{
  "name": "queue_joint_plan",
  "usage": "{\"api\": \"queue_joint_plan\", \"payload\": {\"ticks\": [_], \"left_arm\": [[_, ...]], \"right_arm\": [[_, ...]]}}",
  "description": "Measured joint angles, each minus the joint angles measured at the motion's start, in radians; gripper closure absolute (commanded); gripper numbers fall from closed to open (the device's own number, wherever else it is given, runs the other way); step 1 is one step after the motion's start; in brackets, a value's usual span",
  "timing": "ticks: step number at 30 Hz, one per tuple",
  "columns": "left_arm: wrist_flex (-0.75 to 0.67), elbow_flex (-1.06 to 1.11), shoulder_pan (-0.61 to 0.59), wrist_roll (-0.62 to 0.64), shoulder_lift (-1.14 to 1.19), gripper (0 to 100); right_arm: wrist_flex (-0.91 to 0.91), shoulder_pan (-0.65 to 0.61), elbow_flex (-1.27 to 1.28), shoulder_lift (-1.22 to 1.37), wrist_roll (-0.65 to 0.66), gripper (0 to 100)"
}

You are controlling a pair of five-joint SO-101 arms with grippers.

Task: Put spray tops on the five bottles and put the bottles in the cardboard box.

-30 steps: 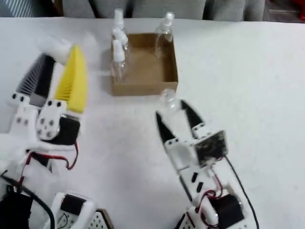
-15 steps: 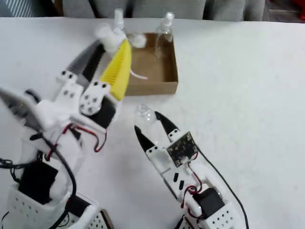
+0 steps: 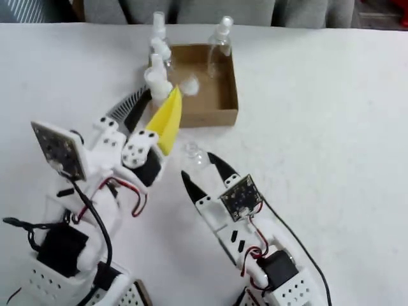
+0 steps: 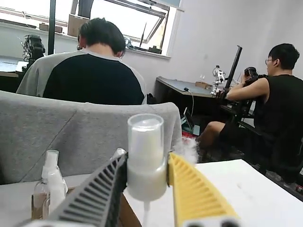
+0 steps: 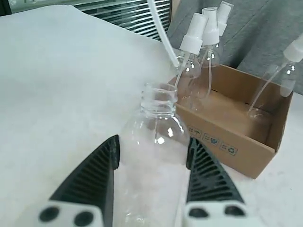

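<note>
The left claw [image 3: 159, 94] has one ribbed yellow finger and one ribbed grey finger. They are closed on a spray top [image 4: 146, 156], a smooth white plastic cylinder with a clear cap. A thin white tube [image 4: 143, 215] hangs below it. In the high view this claw sits at the near left corner of the cardboard box [image 3: 226, 95].

The right claw [image 3: 197, 166] has smooth black pointed fingers with ribbed inner faces. They press against both sides of the open bottle [image 3: 193, 152], which is clear, round-shouldered plastic with a threaded neck and no top. It is held just in front of the box, neck pointing away from the wrist.

The box is shallow brown cardboard with an open top and small printed symbols on its near wall. It sits on the white, faintly speckled table [image 3: 319, 127]. Three bottles [image 3: 159, 44] stand close together along its left wall, and a fourth bottle [image 3: 220, 41] stands in the far right corner. All four are clear and upright with white spray tops on.

From above, the open bottle shows mainly as its rim and some glints. The right wrist view shows its full shoulders between the black fingers [image 5: 94, 175]. It also shows the tubes inside the boxed bottles and the held tube [image 5: 161, 28] slanting down just beyond the open mouth. The left wrist view looks past the held top to a grey upholstered backrest [image 4: 71, 132] behind the table.
</note>
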Motion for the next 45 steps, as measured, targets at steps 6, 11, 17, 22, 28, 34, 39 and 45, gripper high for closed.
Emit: {"api": "queue_joint_plan", "payload": {"ticks": [6,11,17,22,28,34,39,45], "left_arm": [[0.0,0.035,0.005,0.0,-0.034,98],[0.0,0.095,0.005,0.0,-0.041,98],[0.0,0.101,0.008,0.0,-0.041,98],[0.046,0.138,0.087,0.0,-0.041,98],[0.08,0.219,0.164,-0.002,-0.044,98],[0.074,0.264,0.147,-0.002,-0.061,98],[0.078,0.301,0.097,-0.002,-0.043,98],[0.074,0.339,0.091,-0.002,-0.048,87]], "right_arm": [[0.0,0.0,0.003,0.0,0.0,98.2],[0.0,0.0,0.003,0.0,0.0,98.2],[0.0,0.0,0.003,0.0,0.0,98.2],[0.0,0.0,0.003,0.0,0.0,98.2],[0.0,0.002,0.003,0.0,0.002,98.2],[0.0,0.002,0.003,0.002,0.003,98.2],[0.0,0.002,0.003,0.002,0.003,98.2],[0.0,0.0,0.003,0.002,0.003,98.2]]}}
